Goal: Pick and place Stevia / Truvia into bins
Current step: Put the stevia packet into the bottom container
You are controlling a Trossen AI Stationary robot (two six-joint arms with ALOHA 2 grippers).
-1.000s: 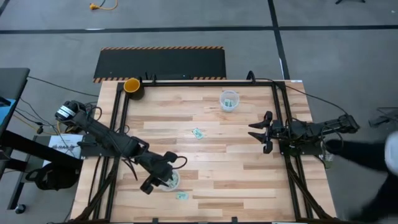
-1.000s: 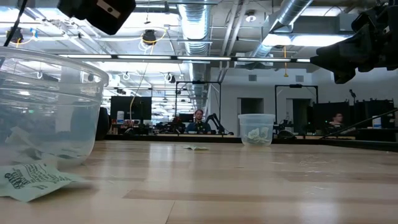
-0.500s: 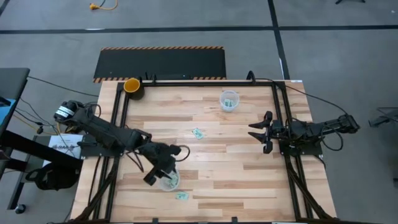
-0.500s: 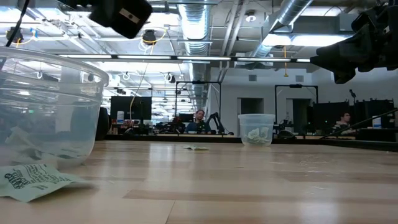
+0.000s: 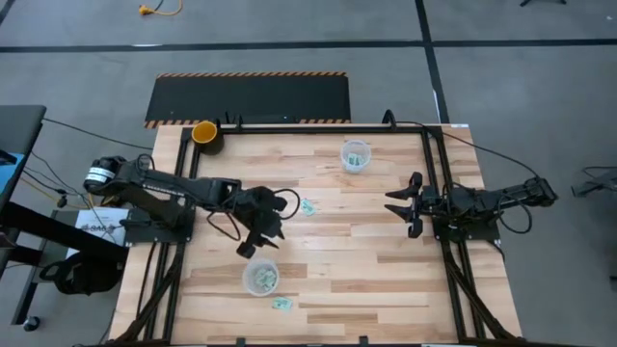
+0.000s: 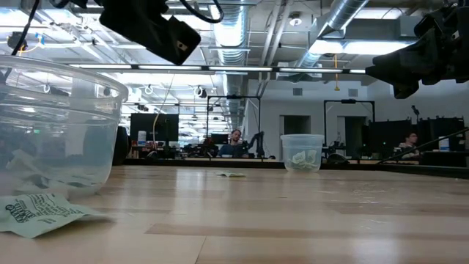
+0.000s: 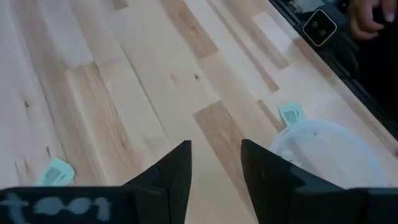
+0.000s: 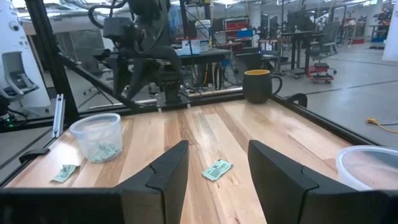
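We see the left gripper (image 5: 253, 241) hovering empty with fingers spread, between the near clear cup (image 5: 260, 278) and a Stevia packet (image 5: 308, 206) mid-counter. Another packet (image 5: 281, 304) lies beside that cup. The right gripper (image 5: 397, 204), also spread and empty, waits at the counter (image 5: 366, 260) edge near the far cup (image 5: 356, 155).

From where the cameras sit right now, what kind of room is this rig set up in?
Most likely an open robotics lab or workshop. The low view shows exposed ceiling ducts and people seated at monitors beyond the wooden table; the right wrist view shows equipment benches and a bare concrete floor.
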